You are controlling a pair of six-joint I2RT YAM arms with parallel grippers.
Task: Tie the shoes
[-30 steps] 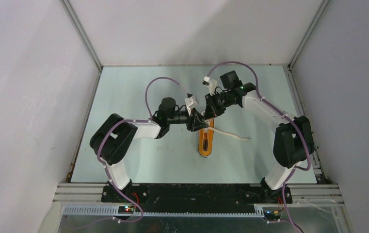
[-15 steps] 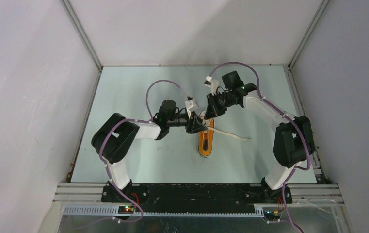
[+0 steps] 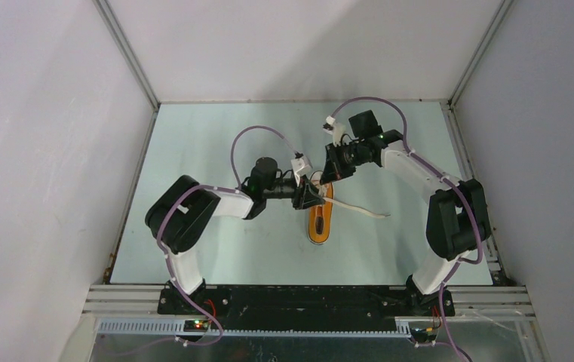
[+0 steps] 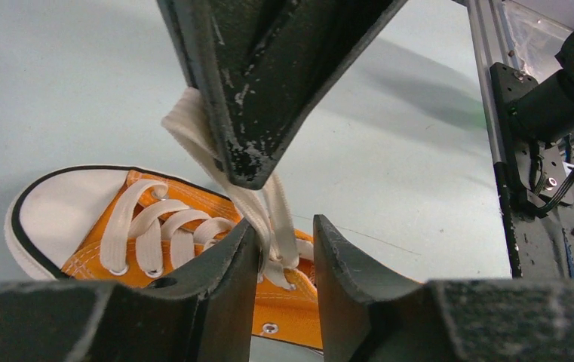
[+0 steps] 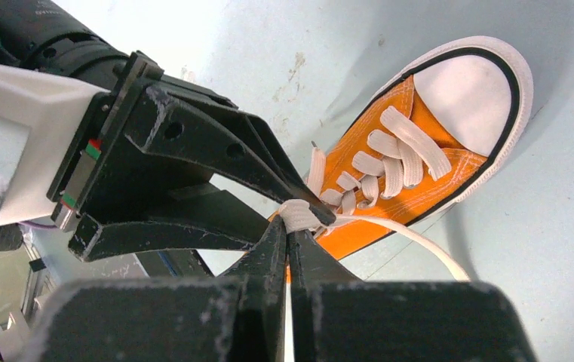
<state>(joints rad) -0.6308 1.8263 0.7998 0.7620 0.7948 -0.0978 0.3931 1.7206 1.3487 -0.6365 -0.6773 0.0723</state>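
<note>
Jaws of the left gripper (image 4: 285, 232) stand partly spread, a strand of white lace (image 4: 193, 132) running between them, not yet clamped. Just beyond, the right gripper (image 5: 287, 226) is pressed together, pinching that lace above the orange sneaker (image 5: 419, 185), whose toe points away from the bases.

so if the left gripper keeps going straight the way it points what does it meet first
Probably the white lace, which runs between the open jaws of the left gripper and is pinched by the right gripper; beyond it, the orange sneaker. Depth is unclear.
</note>
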